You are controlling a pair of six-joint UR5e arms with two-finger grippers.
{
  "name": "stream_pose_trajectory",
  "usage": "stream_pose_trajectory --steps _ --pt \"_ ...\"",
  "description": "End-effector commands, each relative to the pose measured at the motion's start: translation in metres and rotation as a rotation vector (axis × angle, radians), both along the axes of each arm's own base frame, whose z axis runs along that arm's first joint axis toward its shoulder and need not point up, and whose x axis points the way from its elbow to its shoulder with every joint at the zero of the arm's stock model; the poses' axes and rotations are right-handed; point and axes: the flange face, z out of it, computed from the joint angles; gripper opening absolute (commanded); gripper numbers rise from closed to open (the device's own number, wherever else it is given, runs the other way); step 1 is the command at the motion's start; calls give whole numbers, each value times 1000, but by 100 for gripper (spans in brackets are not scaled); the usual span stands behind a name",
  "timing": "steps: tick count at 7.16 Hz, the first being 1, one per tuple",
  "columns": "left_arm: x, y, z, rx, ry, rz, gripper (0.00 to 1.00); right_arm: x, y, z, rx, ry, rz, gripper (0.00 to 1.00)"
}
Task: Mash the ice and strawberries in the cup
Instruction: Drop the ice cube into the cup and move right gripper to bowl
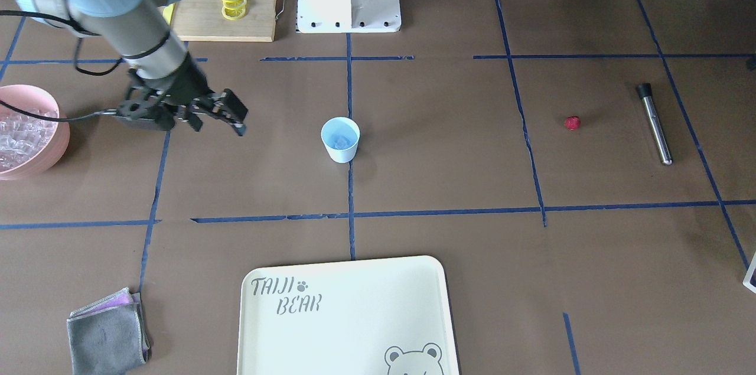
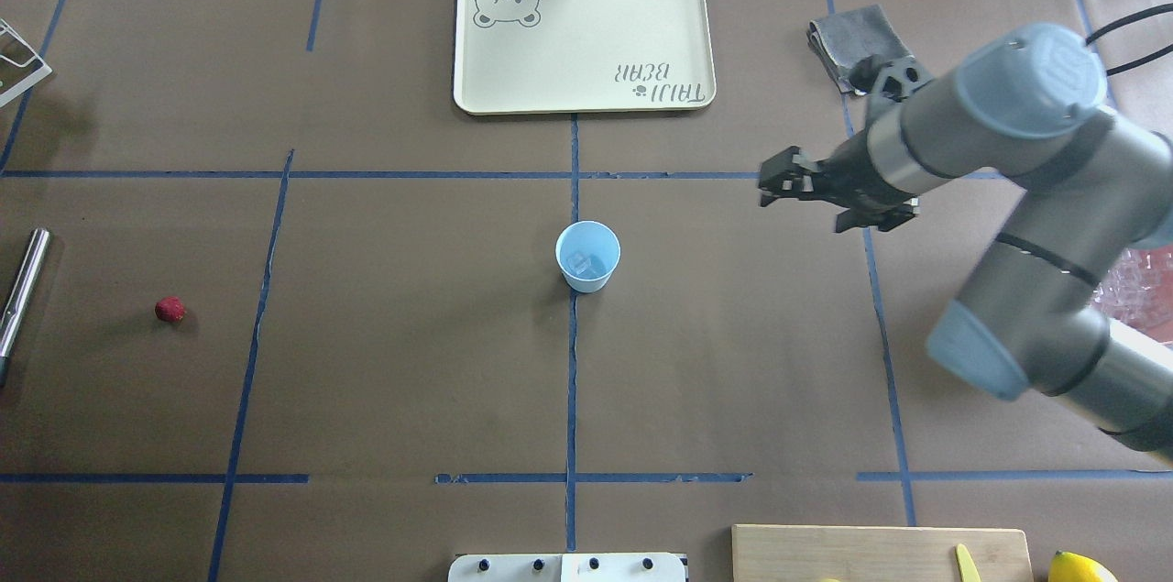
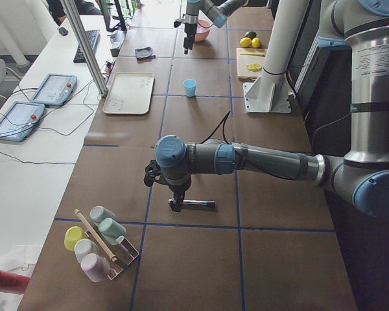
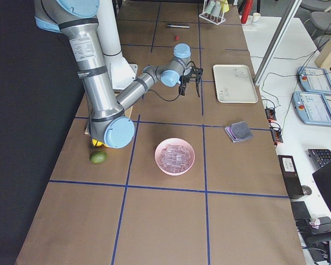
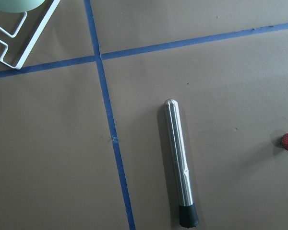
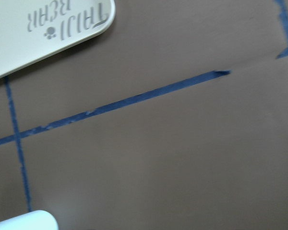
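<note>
Our right gripper point(image 2: 774, 186) hangs empty, fingers apart, near the small light-blue plastic cup point(image 2: 587, 257) holding clear ice point(image 2: 581, 265); the small red strawberry point(image 2: 169, 309) lies well apart from it. We cannot tell how open our left gripper point(image 3: 176, 202) is; a skewed pinch could roll the black-tipped steel rod point(image 5: 180, 160) away.

Surface point(image 1: 443, 144): showing brown, crossed by blue tape lines point(image 1: 350, 198).
Cup point(image 1: 342, 155): showing light blue.
Ice point(image 1: 341, 140) inside it: showing clear and whitish.
Strawberry point(image 1: 572, 123): showing red.
Bowl point(image 1: 59, 144): showing pink.
Tray point(image 1: 354, 316): showing cream, carrying grey lettering and a grey bear outline.
Cloth point(image 1: 106, 339): showing grey, edging into purple.
Rod point(image 1: 655, 127): gleaming silver, ending in a black tip.
Lemon slices point(image 1: 233, 3): showing yellow.
Board point(image 1: 201, 15): showing tan wood.
Right end effector point(image 1: 239, 118): showing black.
</note>
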Motion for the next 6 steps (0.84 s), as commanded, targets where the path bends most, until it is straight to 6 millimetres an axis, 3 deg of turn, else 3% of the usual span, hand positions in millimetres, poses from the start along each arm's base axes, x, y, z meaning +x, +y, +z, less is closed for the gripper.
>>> stream_pose_trajectory --steps 1,2,4,6 --pt "0 0 2 -4 0 0 100 115 27 98 95 123 -91 100" --pt "0 0 1 -2 0 0 100 140 38 133 99 175 -121 100" --pt "0 0 -1 0 0 -1 100 186 47 184 126 250 -174 100" --pt "0 0 -1 1 0 0 100 198 35 230 125 294 -221 100"
